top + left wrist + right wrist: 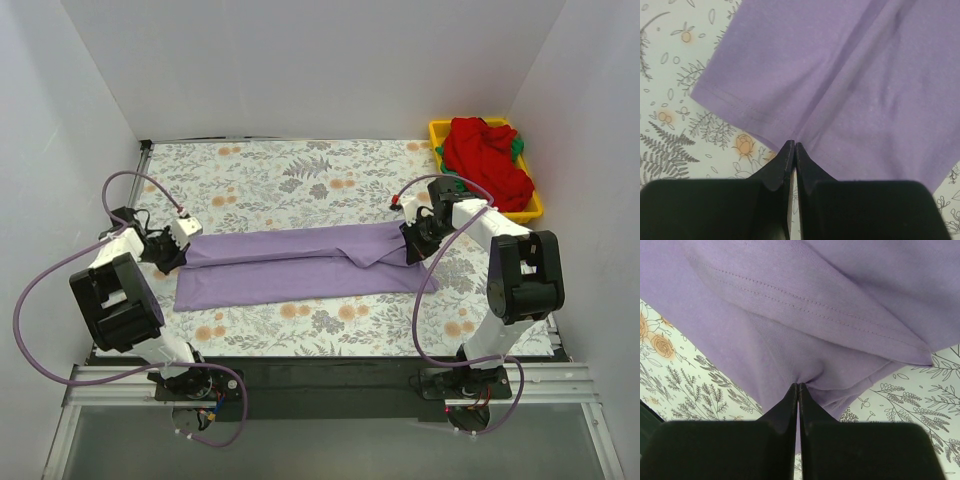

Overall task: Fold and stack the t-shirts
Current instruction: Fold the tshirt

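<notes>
Purple shirt (290, 265) lies in a long strip across the middle of the cloth (300, 170), left gripper (794, 146) clamped on its left end, right gripper (798, 386) on its right. Red shirt (487, 160) fills the tray (438, 126) at the far right corner.

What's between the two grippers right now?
Only the lavender t-shirt, folded into a long band, stretching from left gripper to right gripper; top external view shows it.

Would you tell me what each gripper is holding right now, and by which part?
Both hold the purple shirt: the left gripper pinches its left end, the right gripper its bunched right end.
</notes>
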Robot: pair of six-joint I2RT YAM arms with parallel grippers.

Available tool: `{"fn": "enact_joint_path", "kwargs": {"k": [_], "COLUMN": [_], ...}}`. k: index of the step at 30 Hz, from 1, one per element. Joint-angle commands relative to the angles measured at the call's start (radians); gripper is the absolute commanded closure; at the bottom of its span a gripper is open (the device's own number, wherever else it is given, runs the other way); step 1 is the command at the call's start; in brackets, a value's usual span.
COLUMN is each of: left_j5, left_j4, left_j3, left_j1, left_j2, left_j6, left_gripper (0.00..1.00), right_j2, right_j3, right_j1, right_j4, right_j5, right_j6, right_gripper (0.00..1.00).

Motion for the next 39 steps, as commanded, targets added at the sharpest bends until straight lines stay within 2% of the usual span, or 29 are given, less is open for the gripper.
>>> {"fn": "enact_joint_path", "kwargs": {"k": [1,3,6,8,10,15,17,18,20,21,22,23,24,25,26,27,28,31,34,35,39], "left_j5": [-0.023,-0.026,-0.023,-0.015,-0.002,0.164,0.204,0.231,0.238,0.235,0.224,0.197,0.134,0.082,0.024,-0.041,-0.178,-0.363,-0.438,-0.493,-0.563], "left_j4": [-0.007,-0.007,-0.014,-0.020,-0.059,-0.179,-0.175,-0.135,-0.040,0.068,0.135,0.217,0.378,0.457,0.588,0.647,0.698,0.828,0.890,0.907,1.052], "left_j3": [-0.027,-0.035,-0.032,-0.024,0.012,0.140,0.172,0.174,0.128,0.102,0.073,-0.007,-0.041,-0.082,-0.142,-0.171,-0.191,-0.202,-0.138,-0.123,-0.072], "left_j1": [0.004,0.004,0.003,0.003,0.004,-0.004,-0.055,-0.083,-0.206,-0.256,-0.375,-0.439,-0.520,-0.662,-0.741,-0.816,-0.961,-1.161,-1.259,-1.274,-1.332], "left_j2": [-0.048,-0.049,-0.054,-0.065,-0.071,-0.111,-0.149,-0.166,-0.232,-0.256,-0.310,-0.336,-0.362,-0.397,-0.407,-0.410,-0.392,-0.274,-0.125,-0.088,0.059], "left_j6": [0.075,0.077,0.077,0.072,0.071,0.015,-0.023,-0.107,-0.248,-0.364,-0.440,-0.510,-0.638,-0.670,-0.711,-0.732,-0.738,-0.744,-0.772,-0.785,-0.836], "left_gripper": [1.00,1.00,0.89,0.78,0.74,0.65,0.64,0.62,0.61,0.60,0.55,0.53,0.52,0.49,0.48,0.48,0.47,0.46,0.46,0.46,0.45], "right_j2": [-0.007,-0.001,0.010,0.013,0.009,-0.037,-0.048,-0.054,-0.047,-0.036,-0.019,0.020,0.039,0.051,0.073,0.081,0.091,0.114,0.122,0.128,0.171], "right_j3": [-0.006,-0.008,0.003,0.012,0.035,0.101,0.144,0.158,0.199,0.213,0.230,0.262,0.279,0.289,0.302,0.306,0.311,0.317,0.322,0.326,0.372], "right_j1": [0.003,0.003,0.005,0.005,0.005,-0.017,-0.025,-0.025,-0.025,-0.025,-0.025,-0.025,-0.025,-0.025,-0.025,-0.025,-0.025,-0.026,-0.029,-0.031,-0.043], "right_j4": [-0.041,-0.044,-0.050,-0.065,-0.096,-0.182,-0.191,-0.191,-0.187,-0.186,-0.183,-0.185,-0.186,-0.188,-0.187,-0.185,-0.185,-0.179,-0.165,-0.162,-0.159], "right_j5": [0.002,-0.004,0.002,0.005,0.011,0.027,0.025,0.022,0.013,0.001,0.002,0.007,0.011,0.008,0.001,-0.011,-0.015,-0.012,-0.002,0.005,0.063], "right_j6": [-0.031,-0.031,-0.032,-0.038,-0.043,-0.064,-0.058,-0.054,-0.031,-0.022,-0.003,0.014,0.026,0.038,0.063,0.074,0.087,0.118,0.124,0.123,0.094], "right_gripper": [0.99,0.99,0.99,0.83,0.77,0.75,0.75,0.75,0.75,0.75,0.75,0.75,0.76,0.76,0.76,0.76,0.76,0.71,0.65,0.65,0.61]}}
